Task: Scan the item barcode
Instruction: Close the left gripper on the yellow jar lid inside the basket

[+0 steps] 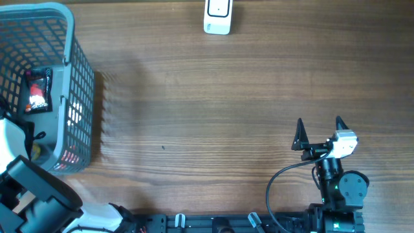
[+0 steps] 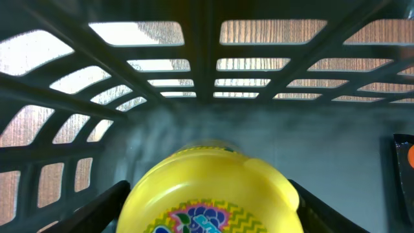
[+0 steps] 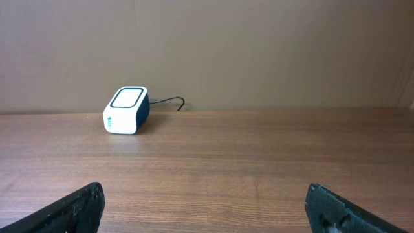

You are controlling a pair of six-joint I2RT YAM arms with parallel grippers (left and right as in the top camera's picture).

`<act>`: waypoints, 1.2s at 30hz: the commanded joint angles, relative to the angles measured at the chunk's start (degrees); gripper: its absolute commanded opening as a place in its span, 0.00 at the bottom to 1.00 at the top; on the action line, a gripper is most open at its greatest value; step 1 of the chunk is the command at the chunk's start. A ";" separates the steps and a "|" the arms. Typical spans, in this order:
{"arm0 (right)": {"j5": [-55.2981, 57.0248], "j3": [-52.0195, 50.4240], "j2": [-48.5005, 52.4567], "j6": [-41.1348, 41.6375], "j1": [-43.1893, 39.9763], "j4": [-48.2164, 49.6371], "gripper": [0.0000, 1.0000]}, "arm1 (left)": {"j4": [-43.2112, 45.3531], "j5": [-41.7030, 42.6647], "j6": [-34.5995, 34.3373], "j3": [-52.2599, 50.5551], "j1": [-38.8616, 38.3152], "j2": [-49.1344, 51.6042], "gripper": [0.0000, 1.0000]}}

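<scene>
A yellow round container (image 2: 207,194) with a colourful printed lid lies inside the grey basket (image 2: 207,39). My left gripper (image 2: 208,217) is down in the basket, its black fingers (image 2: 97,210) pressed against both sides of the container. No barcode shows on the item. The white barcode scanner (image 1: 218,16) stands at the table's far edge, also visible in the right wrist view as the scanner (image 3: 126,110). My right gripper (image 1: 319,133) rests open and empty near the front right, far from the scanner.
The basket (image 1: 71,77) occupies the far left of the table. A black and red packet (image 1: 39,90) lies in it, and a dark packet edge (image 2: 404,168) lies right of the container. The scanner's cable runs back to the wall.
</scene>
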 commanded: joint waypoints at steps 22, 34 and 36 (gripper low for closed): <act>0.52 -0.09 -0.46 0.70 -0.31 0.20 1.00 | 0.20 0.31 -0.81 -0.59 0.15 1.40 0.56; 0.52 -0.09 -0.46 0.70 -0.31 0.20 1.00 | 0.22 -0.63 -0.81 -0.59 0.15 1.40 0.70; 0.52 -0.09 -0.46 0.68 -0.31 0.20 1.00 | 0.17 -0.59 -0.81 -0.59 0.15 1.40 0.79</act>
